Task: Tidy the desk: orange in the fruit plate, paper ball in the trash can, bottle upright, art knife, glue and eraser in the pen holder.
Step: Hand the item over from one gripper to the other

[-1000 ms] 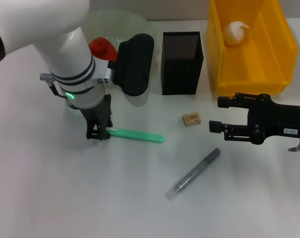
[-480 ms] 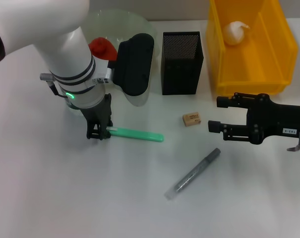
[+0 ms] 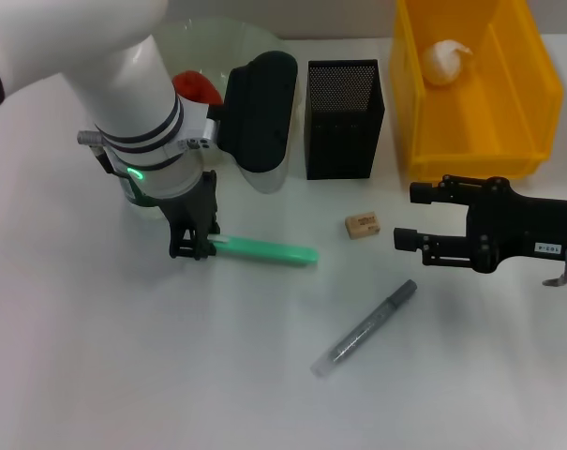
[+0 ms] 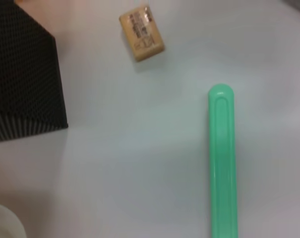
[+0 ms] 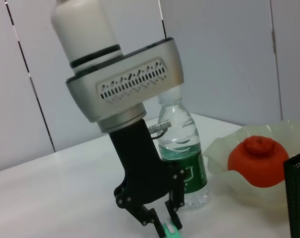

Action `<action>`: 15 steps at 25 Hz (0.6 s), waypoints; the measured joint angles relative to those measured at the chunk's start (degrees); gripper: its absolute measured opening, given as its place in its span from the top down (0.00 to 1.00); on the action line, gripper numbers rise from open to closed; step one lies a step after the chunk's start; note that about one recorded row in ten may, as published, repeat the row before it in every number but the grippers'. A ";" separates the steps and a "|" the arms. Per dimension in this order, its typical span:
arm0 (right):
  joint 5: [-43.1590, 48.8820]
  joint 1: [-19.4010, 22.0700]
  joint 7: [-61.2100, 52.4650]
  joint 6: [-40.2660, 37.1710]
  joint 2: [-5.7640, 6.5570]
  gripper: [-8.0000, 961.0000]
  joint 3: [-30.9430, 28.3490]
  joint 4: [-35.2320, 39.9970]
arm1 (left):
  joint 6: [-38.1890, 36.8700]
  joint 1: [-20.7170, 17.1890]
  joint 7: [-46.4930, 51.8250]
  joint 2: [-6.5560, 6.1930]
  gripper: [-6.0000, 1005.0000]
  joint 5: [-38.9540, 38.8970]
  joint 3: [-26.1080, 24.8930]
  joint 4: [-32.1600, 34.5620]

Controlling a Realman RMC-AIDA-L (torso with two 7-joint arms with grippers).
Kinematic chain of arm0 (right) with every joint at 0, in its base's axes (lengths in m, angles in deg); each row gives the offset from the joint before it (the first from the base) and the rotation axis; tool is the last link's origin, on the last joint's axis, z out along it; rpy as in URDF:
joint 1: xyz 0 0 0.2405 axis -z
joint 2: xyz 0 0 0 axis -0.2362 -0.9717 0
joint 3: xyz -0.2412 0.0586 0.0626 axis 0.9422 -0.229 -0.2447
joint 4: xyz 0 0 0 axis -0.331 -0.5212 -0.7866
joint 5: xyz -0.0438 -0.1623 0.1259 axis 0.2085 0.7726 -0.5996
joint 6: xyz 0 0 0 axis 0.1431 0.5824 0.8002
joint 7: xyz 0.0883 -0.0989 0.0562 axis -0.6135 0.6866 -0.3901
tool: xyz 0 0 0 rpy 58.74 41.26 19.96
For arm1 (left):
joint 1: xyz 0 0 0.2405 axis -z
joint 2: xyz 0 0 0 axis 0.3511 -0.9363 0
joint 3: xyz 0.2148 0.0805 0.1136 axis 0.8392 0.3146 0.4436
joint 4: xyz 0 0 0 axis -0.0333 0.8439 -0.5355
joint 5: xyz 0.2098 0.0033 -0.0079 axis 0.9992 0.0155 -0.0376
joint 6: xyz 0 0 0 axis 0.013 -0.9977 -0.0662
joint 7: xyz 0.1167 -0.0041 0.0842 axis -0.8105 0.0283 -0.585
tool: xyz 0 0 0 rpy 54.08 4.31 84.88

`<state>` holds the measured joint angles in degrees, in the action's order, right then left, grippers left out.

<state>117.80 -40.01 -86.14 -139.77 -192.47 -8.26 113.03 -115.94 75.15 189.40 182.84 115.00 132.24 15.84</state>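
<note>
Left gripper (image 3: 193, 247) closed on green art knife's (image 3: 264, 250) near end, on desk.

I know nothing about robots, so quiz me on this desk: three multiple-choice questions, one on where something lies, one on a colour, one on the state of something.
1. Where is the paper ball?
A. in the black mesh cup
B. in the yellow bin
C. on the desk beside the eraser

2. What colour is the long flat stick at the left pincer?
A. green
B. blue
C. red

3. How is the bottle?
A. lying on its side
B. upright
C. inside the bowl

Answers:
1 B: the paper ball lies inside the yellow bin.
2 A: the stick at the left pincer is green.
3 B: the right wrist view shows the bottle standing, cap up.
</note>
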 joint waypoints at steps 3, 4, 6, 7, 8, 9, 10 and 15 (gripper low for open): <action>0.00 0.09 0.00 0.00 0.00 0.23 -0.18 0.01 | -0.81 -0.65 0.41 -0.02 0.80 -0.02 -0.08 1.49; 0.00 0.15 0.02 0.00 0.00 0.24 -0.23 0.00 | -1.15 -0.95 0.60 -0.05 0.80 -0.05 -0.35 2.11; 0.00 0.23 0.15 -0.02 0.00 0.24 -0.29 0.00 | -1.67 -1.35 0.75 -0.05 0.80 -0.09 -1.03 2.68; 0.00 0.25 0.18 -0.14 0.00 0.24 -0.30 0.00 | -2.07 -1.69 0.79 -0.03 0.80 -0.11 -1.64 3.16; -0.15 0.37 0.22 -0.71 0.07 0.24 -0.32 0.00 | -2.45 -2.05 0.83 0.00 0.80 -0.18 -2.27 3.71; -0.15 0.37 0.22 -0.71 0.07 0.24 -0.32 0.00 | -2.72 -2.31 0.89 0.01 0.80 -0.31 -2.70 4.09; -0.33 0.44 0.23 -1.04 0.19 0.24 -0.34 0.01 | -2.98 -2.70 1.07 0.01 0.80 -0.69 -3.15 4.61; -0.68 0.77 0.27 -2.58 0.48 0.24 -0.49 0.12 | -4.40 -4.87 1.57 -0.20 0.80 -3.47 -5.54 6.69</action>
<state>117.12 -39.24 -85.87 -142.35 -191.99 -8.76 113.15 -120.34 70.27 190.97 182.64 111.53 126.69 22.54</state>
